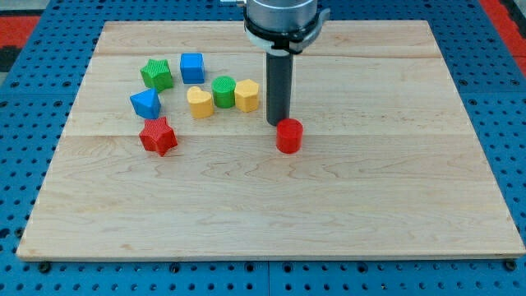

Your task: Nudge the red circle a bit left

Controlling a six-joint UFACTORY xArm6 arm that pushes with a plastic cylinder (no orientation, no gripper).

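Red circle (289,136) just below-right of my tip (276,124).

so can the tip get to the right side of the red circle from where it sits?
Probably yes. My tip sits just above-left of the red circle; the board to the circle's right is bare, so it could loop round unobstructed.

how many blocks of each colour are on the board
red: 2, the red circle and red star
green: 2, the green star and green circle
blue: 2, the blue cube and blue triangle
yellow: 2, the yellow heart and yellow hexagon
total: 8
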